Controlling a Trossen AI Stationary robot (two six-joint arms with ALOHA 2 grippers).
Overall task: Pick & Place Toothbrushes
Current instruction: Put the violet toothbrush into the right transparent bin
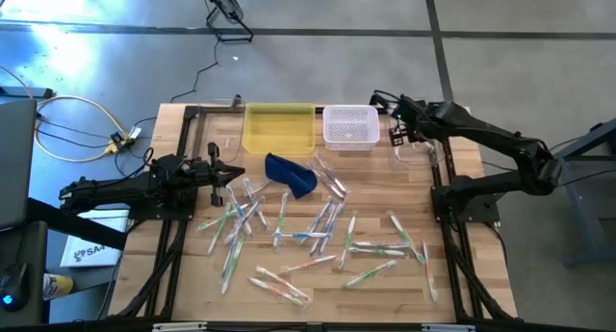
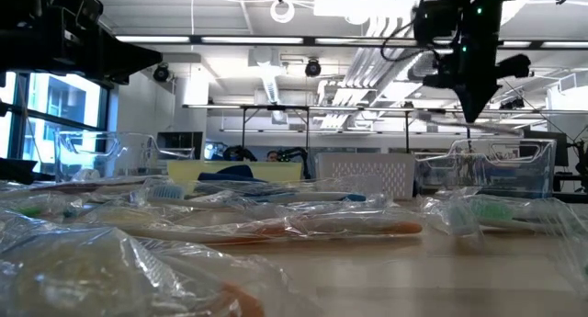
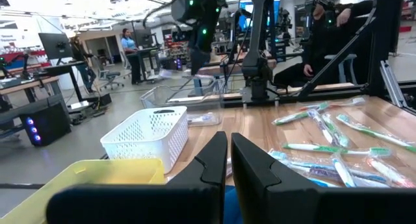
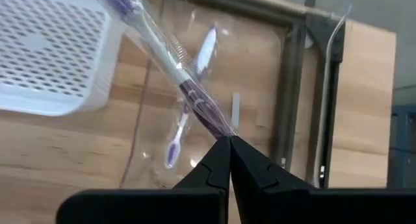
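Purple-handled brush [image 4: 188, 87] is hanging from your right gripper [image 4: 227, 141], pinched shut on its very end beside the white basket [image 4: 45, 62]; it's risking slipping. Left gripper [image 3: 229, 141] is waiting shut near scattered toothbrushes [image 1: 318, 238]

Wrapped toothbrushes [image 2: 276, 227] nearest the low camera blur.

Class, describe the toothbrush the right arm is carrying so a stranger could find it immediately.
Start at the white perforated plastic basket at the table's far edge. Beside it, the right tool is shut on a purple-handled toothbrush in clear wrapping. It alone hangs in the air; the others lie flat.
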